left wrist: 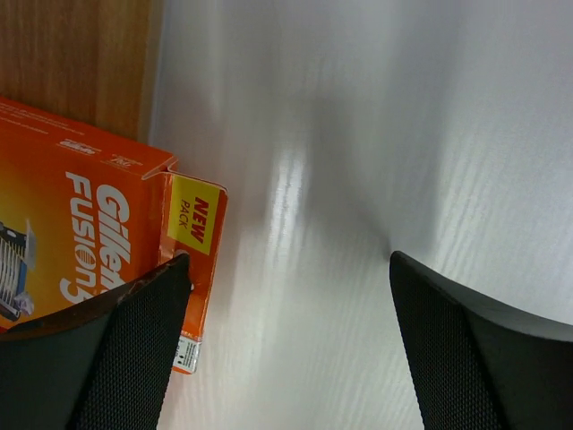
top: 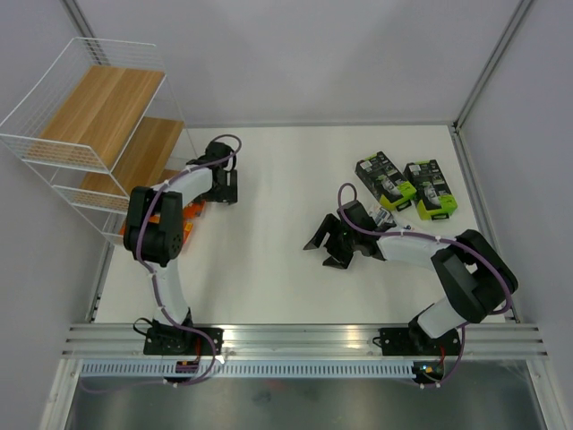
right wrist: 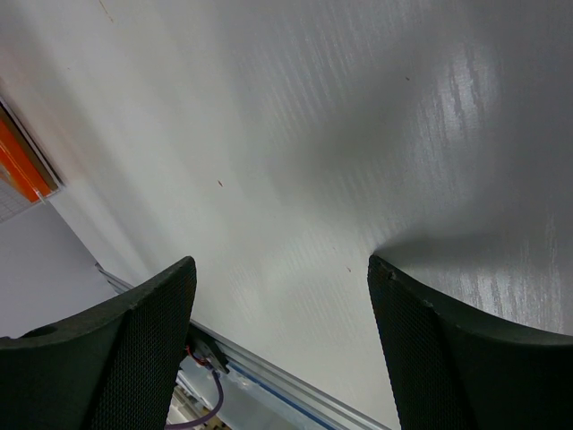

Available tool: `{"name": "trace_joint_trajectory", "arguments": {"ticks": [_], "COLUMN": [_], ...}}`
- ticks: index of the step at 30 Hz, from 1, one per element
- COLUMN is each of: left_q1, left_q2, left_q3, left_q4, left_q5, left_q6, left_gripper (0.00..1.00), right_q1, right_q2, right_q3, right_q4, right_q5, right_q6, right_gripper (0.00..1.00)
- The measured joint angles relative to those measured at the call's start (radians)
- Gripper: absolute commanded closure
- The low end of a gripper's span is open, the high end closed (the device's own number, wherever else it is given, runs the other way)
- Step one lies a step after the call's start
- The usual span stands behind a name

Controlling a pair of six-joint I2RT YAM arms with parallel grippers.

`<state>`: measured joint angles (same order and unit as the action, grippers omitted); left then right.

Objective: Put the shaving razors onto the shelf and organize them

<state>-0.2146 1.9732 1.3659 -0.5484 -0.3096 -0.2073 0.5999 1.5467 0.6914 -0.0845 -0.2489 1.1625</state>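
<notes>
The shelf (top: 98,116) stands at the far left, a white wire rack with stepped wood boards. An orange razor box (top: 186,220) lies at its low front, mostly hidden under my left arm; in the left wrist view the box (left wrist: 89,224) lies by the wood board (left wrist: 72,54). My left gripper (top: 222,188) is open and empty (left wrist: 286,345), its left finger (left wrist: 134,349) beside the box's end. Two black packs with lime-green tops (top: 385,179) (top: 428,189) lie at the far right. My right gripper (top: 328,244) is open over bare table (right wrist: 282,336). I can just make out the white-blue pack beyond my right gripper.
A grey wall panel stands behind the table (top: 295,179) and a metal post (top: 488,63) at the far right corner. An aluminium rail (top: 304,339) runs along the near edge, also visible in the right wrist view (right wrist: 295,394).
</notes>
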Motion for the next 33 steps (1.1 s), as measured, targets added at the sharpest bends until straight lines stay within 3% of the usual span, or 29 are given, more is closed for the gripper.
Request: {"name": "trace_joint_trajectory", "arguments": {"ticks": [23,33], "left_q1": [0.094,0.088], "left_q2": [0.05,-0.084], "left_q3": [0.076,0.063], "left_q4": [-0.004,-0.031], "left_q5": [0.051,0.081], "left_q6": [0.1,0.101], "left_gripper": [0.03,0.04], "right_q1": [0.0,-0.001], "right_q2": [0.002,0.002], "right_q3": [0.0,0.0], "right_q4": [0.006,0.007], "right_q5": [-0.005,-0.005], "right_q6": [0.0,-0.001], "right_gripper": [0.16,0.16]}}
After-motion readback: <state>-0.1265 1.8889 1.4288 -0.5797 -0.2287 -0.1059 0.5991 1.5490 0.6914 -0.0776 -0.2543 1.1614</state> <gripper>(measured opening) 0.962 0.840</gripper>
